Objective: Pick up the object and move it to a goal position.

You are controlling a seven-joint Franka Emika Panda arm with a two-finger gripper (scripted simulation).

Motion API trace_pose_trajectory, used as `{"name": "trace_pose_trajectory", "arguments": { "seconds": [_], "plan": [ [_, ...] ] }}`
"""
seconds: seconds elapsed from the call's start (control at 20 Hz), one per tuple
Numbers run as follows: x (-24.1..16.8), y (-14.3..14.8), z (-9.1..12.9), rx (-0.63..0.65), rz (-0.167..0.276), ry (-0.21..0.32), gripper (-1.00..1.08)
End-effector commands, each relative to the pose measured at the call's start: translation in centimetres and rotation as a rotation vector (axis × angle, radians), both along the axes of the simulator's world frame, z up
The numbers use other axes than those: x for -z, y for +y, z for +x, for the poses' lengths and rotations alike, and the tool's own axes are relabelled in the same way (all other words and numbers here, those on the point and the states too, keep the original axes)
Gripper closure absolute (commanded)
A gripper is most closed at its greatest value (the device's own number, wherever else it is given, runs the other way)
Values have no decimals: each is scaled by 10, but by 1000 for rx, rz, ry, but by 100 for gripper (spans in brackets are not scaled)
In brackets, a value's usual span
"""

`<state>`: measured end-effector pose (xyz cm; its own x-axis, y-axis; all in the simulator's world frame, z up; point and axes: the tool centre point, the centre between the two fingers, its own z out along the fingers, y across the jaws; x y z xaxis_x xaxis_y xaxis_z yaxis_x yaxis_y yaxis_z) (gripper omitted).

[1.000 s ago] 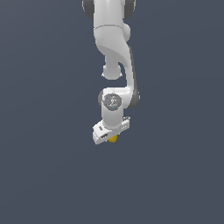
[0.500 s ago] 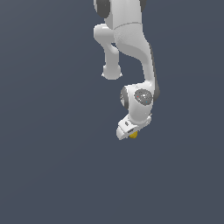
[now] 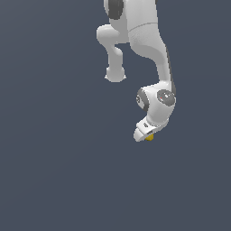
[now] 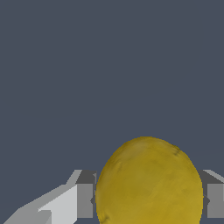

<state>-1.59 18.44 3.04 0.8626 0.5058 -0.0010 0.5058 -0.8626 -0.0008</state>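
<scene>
The white robot arm (image 3: 144,40) is reaching down from the top of the exterior view, a little to the right of the middle. It is bending at a round grey joint (image 3: 158,99) near the middle right of that picture. Below the joint the fingers (image 3: 145,134) are pointing down and to the exterior view's left.

A tiny yellow-orange ball (image 3: 149,137) is peeking out under the white hand, just right of the picture's middle. It is much smaller than the hand, and only a small part of it is showing there.

In the wrist view the ball (image 4: 148,181) is looking big and is filling the lower middle of the picture. It is egg-shaped, yellow with some darker spots. One grey finger pad (image 4: 85,200) is sitting against one side of it, and another grey finger pad (image 4: 214,200) is sitting against the other side. So the fingers are squeezing the ball between them and holding it.

Behind everything is a plain dark blue-grey background (image 3: 54,171), the same all over in both pictures. I cannot tell if the ball is touching any counter or is up in the air.

There are no words or labels that I can read. A tiny dark mark is showing on the white hand, but it is too small to make out.
</scene>
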Motion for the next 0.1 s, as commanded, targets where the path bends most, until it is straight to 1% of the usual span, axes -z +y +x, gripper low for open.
{"name": "trace_pose_trajectory", "arguments": {
  "seconds": [0.0, 0.05],
  "plan": [
    [-1, 5, 0, 2, 0, -1, 108],
    [-1, 5, 0, 2, 0, -1, 108]
  ]
}}
